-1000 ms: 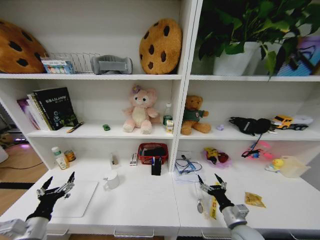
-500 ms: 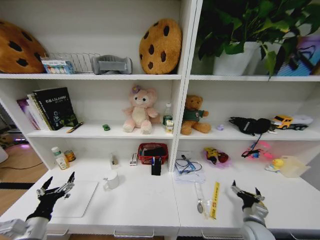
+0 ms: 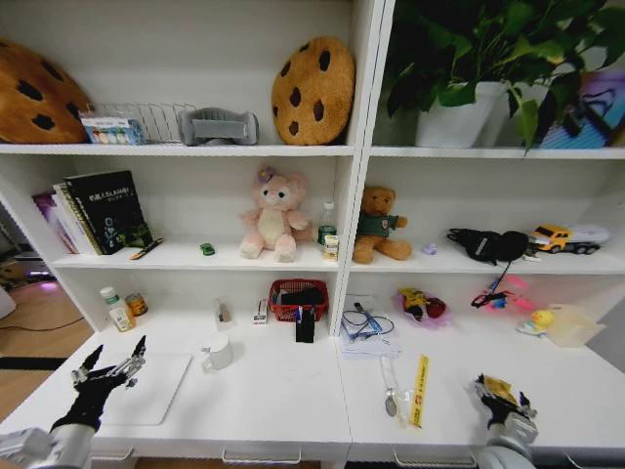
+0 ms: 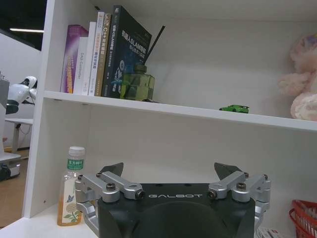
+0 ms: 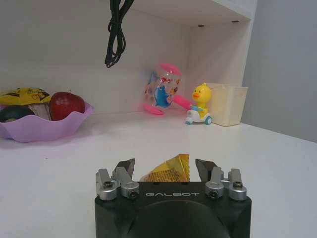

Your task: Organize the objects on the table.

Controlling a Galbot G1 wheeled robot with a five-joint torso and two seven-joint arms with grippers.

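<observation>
On the white table [image 3: 283,401], my right gripper [image 3: 503,399] stands open at the front right, its fingers either side of a yellow snack packet [image 3: 496,387] without closing on it. In the right wrist view the packet [image 5: 168,169] lies between the fingers of that gripper [image 5: 165,166]. My left gripper [image 3: 109,363] hangs open at the front left, by the flat white board [image 3: 151,391]; it also appears open in the left wrist view [image 4: 168,172]. A tiny green toy car [image 3: 208,248] [image 4: 234,108] and a marker [image 3: 146,249] lie on the shelf above.
A yellow strip [image 3: 420,389] and a spoon [image 3: 391,396] lie mid-table. A white mug [image 3: 219,352], red basket [image 3: 298,298], bottle [image 3: 117,311], small jar [image 3: 137,304], purple fruit bowl [image 5: 34,126] and duck toy [image 5: 199,105] stand along the back.
My right gripper has travelled rightward from the yellow strip to the yellow snack packet and now straddles it. The left arm has stayed where it was.
</observation>
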